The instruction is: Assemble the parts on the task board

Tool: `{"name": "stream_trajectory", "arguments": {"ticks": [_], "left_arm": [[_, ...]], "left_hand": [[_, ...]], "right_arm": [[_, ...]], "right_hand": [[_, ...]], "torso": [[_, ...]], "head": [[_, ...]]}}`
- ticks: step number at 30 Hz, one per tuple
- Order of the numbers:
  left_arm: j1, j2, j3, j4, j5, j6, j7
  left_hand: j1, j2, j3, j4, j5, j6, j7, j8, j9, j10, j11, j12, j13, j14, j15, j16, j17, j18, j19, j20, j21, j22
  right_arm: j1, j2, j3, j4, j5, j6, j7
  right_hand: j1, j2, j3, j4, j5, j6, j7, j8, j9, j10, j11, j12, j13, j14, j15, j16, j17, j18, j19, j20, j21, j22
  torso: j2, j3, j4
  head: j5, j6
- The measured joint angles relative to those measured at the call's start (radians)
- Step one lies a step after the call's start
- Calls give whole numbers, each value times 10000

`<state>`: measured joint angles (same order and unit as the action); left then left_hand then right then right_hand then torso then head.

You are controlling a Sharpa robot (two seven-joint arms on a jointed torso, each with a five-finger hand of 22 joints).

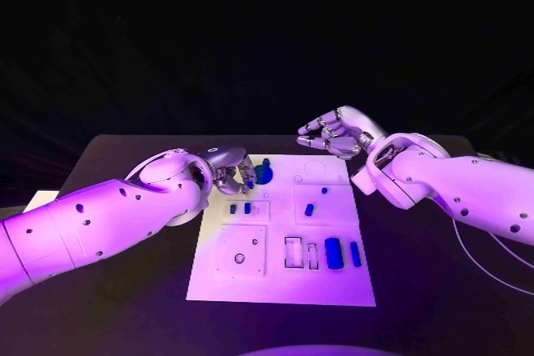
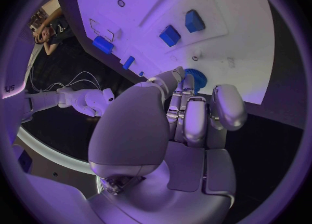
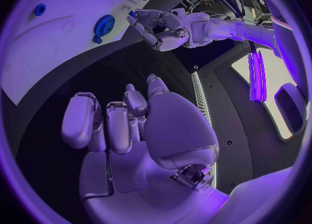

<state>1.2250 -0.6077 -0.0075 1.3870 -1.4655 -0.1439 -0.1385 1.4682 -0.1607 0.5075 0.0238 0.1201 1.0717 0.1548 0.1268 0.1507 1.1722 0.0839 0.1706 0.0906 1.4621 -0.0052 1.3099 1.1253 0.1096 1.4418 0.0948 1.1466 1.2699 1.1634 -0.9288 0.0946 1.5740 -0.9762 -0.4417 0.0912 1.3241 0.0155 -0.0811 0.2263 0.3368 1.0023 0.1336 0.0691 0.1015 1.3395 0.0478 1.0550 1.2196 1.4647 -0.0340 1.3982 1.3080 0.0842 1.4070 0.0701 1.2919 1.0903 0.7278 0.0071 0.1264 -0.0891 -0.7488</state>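
Note:
The white task board (image 1: 284,283) lies in the middle of the black table. A blue gear-shaped part (image 1: 264,173) stands near its far left corner. My left hand (image 1: 231,171) is right beside the gear with its fingers curled toward it; in the left wrist view the fingertips (image 2: 184,81) reach the gear (image 2: 196,78), and I cannot tell whether they touch. In the right wrist view the left hand (image 3: 163,26) sits just apart from the gear (image 3: 104,25). My right hand (image 1: 334,132) hovers over the board's far edge, fingers loosely curled and holding nothing.
Two small blue pieces (image 1: 239,208) sit in a recess at the board's left, and two more (image 1: 309,210) (image 1: 325,191) lie mid-board. A wide blue block (image 1: 334,252) and a slim blue bar (image 1: 356,253) lie near the right side. Black table surrounds the board.

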Motion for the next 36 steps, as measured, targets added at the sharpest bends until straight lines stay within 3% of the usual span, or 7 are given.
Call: {"name": "stream_trajectory", "arguments": {"ticks": [9,21,36], "left_arm": [[0,-331,19,32,334,-35,-26],[-5,-120,-5,-407,557,171,-113],[-6,-25,-39,-529,617,550,-181]], "left_hand": [[-97,11,17,-4,0,38,38,-38,-11,0,0,-50,10,0,0,0,-51,0,0,0,-1,9],[-187,0,45,25,-1,74,1,-38,-15,57,-16,-91,21,0,0,0,-104,0,0,0,-1,8],[-267,-1,45,25,-1,73,1,-39,-16,92,-22,-91,29,0,0,0,-117,0,-1,0,-2,6]], "right_arm": [[0,-19,0,-13,-1,5,1],[0,-1,0,-24,-2,16,-10],[0,6,0,-14,-4,23,-14]], "right_hand": [[0,0,0,0,0,0,0,0,-1,0,0,0,0,0,0,0,-1,0,0,0,0,0],[0,0,0,0,0,0,0,0,-2,0,0,0,0,0,0,0,-2,0,0,0,0,-1],[0,0,0,0,-1,0,0,0,-4,0,0,0,0,0,0,0,-4,0,0,0,0,-2]], "torso": [[8,-6,-5],[17,-7,-28],[12,2,-28]], "head": [[48,17],[105,-4],[87,-49]]}}
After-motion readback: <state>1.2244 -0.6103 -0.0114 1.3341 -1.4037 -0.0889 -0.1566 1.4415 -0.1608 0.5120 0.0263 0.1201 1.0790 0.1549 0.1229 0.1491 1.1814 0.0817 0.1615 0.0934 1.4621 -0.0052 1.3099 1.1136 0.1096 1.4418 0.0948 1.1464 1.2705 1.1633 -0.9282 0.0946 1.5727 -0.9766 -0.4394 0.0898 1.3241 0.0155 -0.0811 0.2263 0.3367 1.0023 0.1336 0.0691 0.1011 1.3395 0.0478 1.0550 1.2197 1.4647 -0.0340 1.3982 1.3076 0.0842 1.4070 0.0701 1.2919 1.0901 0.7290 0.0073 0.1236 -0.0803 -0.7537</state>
